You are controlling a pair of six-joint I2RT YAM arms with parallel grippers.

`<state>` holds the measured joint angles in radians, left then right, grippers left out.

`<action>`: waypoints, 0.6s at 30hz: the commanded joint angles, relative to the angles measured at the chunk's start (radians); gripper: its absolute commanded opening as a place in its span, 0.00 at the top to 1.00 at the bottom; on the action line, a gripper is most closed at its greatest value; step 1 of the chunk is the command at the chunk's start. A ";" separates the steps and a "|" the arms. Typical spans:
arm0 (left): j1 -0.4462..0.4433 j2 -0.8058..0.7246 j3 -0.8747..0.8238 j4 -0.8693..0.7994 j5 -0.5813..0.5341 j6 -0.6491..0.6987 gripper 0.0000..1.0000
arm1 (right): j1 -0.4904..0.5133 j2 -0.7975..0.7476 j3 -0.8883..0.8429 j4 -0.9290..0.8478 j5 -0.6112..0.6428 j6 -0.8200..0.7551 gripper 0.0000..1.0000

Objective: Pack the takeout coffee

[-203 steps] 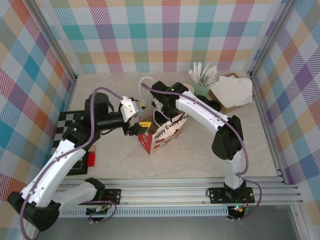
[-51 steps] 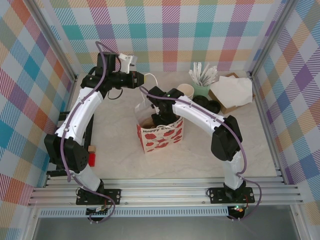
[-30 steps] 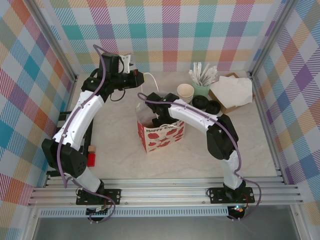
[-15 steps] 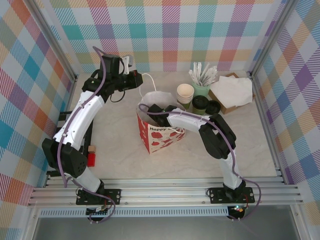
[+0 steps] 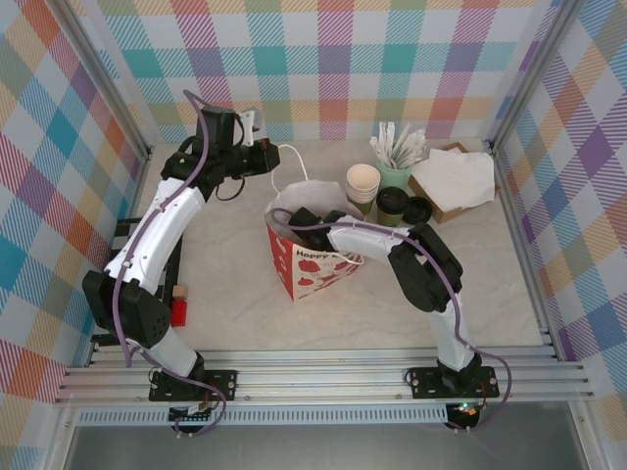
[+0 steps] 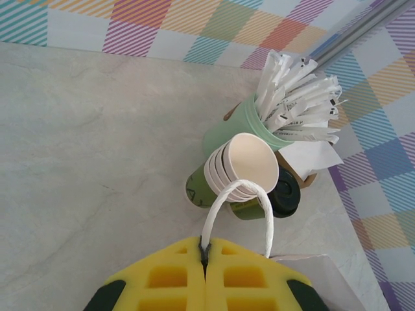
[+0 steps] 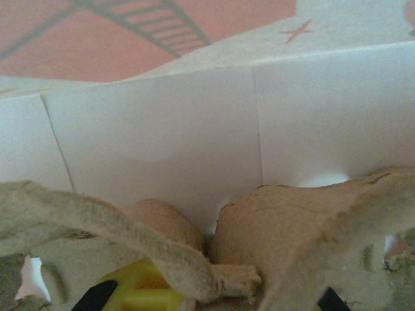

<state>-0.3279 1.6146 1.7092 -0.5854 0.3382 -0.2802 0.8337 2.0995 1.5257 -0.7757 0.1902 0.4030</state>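
L: left gripper (image 6: 205, 256) pinched tight on cord handle (image 6: 212, 217) | R: right gripper (image 7: 214, 293) inside paper bag (image 5: 321, 266), walls close, grip cannot be told | takeout coffee (image 5: 392, 202) near bag's far-right rim | bare tabletop (image 5: 294, 328) in front

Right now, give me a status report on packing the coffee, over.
Left gripper shut on bag handle. Right gripper shut, down inside paper bag, blocking its mouth. Takeout coffee on table beside cream cups, not packed.
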 commanded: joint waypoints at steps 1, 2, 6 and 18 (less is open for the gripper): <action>-0.007 -0.016 -0.010 -0.017 0.010 0.044 1.00 | 0.003 0.102 -0.064 -0.034 0.029 -0.023 0.95; -0.007 -0.016 -0.009 -0.019 0.012 0.047 1.00 | 0.003 0.111 -0.062 -0.038 0.031 -0.023 0.94; -0.006 -0.014 -0.012 -0.020 0.013 0.059 1.00 | 0.002 0.121 -0.041 -0.071 0.037 -0.022 0.92; -0.007 -0.035 -0.051 0.013 0.117 0.183 1.00 | 0.001 -0.086 0.160 -0.172 -0.046 -0.028 0.45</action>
<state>-0.3279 1.6142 1.6814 -0.5735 0.4046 -0.1547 0.8379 2.0998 1.6192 -0.8925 0.1699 0.3874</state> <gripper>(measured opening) 0.037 0.510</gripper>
